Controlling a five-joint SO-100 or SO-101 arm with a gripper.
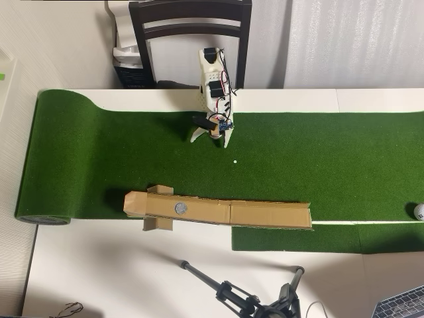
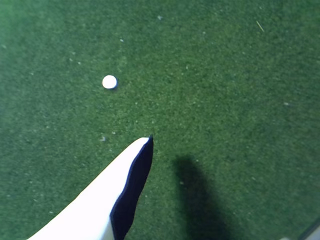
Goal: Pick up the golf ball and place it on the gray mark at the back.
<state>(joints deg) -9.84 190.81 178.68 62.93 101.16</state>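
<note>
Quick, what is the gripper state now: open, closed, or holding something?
Gripper: open; only one finger shows over bare turf. It holds nothing visible; the golf ball lies far away.

The mat (image 1: 318,152) is deep green with a fine speckled nap, lying on a plain white tabletop (image 1: 119,278), and a tiny white dot (image 1: 234,161) shows on it in both views. The golf ball (image 1: 419,211) is white, the gray mark (image 1: 181,208) is a dull gray disc ringed by the tan cardboard ramp (image 1: 265,213), and the arm (image 1: 213,83) is white with red and black wires and a small blue board. In the wrist view the hand's finger (image 2: 100,200) is white with a dark navy inner face, and the chair (image 1: 192,20) is dark brown, the tripod (image 1: 232,291) black.
</note>
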